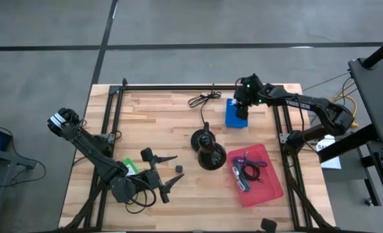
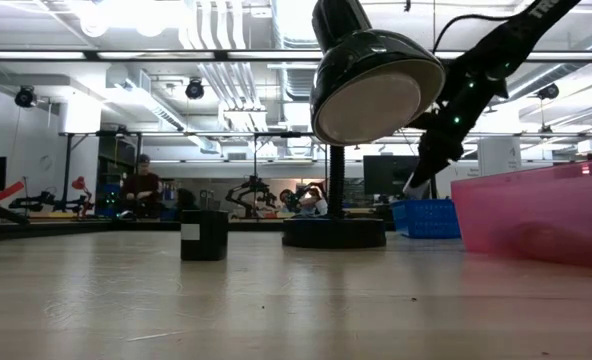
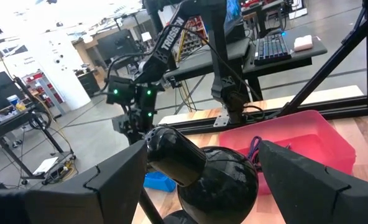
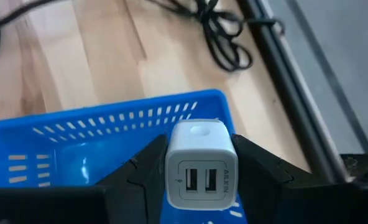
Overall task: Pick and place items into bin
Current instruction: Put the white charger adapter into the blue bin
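Right gripper (image 4: 199, 177) hangs above the small blue slotted plastic basket (image 4: 78, 143), and clamped between its two dark fingers is a white cube-shaped USB wall charger (image 4: 201, 163), glossy, rounded at the corners, its two USB ports side by side facing the wrist camera with small grey print beside them. From overhead, that basket (image 1: 236, 118) sits at the far side of the pale wooden table (image 1: 153, 116), just right of centre, with the right gripper (image 1: 242, 103) directly over it. A coiled black cable (image 1: 203, 99) lies on the wood just beside the basket, toward the far edge. Nearer the front right, the red translucent plastic tray (image 1: 266, 184) holds a purple cable (image 1: 238, 173) and tangled dark bits. The black round-based desk lamp (image 1: 207, 150) stands mid-table. Left gripper (image 1: 168, 171) waits high at the front left, fingers spread wide, nothing between them; a tiny black cube (image 1: 178, 168) sits between its fingertips' reach, apart from both.
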Available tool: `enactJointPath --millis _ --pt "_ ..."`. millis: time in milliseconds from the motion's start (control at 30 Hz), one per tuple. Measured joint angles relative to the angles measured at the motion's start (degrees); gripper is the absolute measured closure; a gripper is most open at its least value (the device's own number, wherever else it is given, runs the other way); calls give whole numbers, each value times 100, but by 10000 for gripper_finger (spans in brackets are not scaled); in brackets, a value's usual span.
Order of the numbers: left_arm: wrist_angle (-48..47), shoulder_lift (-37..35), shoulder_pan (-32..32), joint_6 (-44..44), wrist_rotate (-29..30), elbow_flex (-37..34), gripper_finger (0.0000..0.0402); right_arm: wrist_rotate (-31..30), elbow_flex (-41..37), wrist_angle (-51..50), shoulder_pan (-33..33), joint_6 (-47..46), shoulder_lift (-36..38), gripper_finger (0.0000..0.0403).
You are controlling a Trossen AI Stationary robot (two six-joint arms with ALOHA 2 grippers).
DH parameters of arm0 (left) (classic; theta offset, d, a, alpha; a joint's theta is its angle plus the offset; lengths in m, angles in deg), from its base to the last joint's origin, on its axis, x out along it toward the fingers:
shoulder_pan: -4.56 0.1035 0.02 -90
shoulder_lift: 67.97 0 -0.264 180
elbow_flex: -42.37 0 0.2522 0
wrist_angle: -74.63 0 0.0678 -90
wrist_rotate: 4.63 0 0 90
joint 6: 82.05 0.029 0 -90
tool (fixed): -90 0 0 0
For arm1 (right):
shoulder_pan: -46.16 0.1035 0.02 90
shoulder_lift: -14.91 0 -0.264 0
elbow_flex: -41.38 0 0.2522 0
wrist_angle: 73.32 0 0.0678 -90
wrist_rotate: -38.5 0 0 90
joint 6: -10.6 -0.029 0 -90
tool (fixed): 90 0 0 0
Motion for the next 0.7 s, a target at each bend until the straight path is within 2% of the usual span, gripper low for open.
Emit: enactJointPath --millis 533,700 --pt "0 0 0 0 -7 0 112 -1 2 -67 0 110 -690 261" --pt "-2 0 0 0 -9 0 112 -2 2 -13 2 105 -650 240"
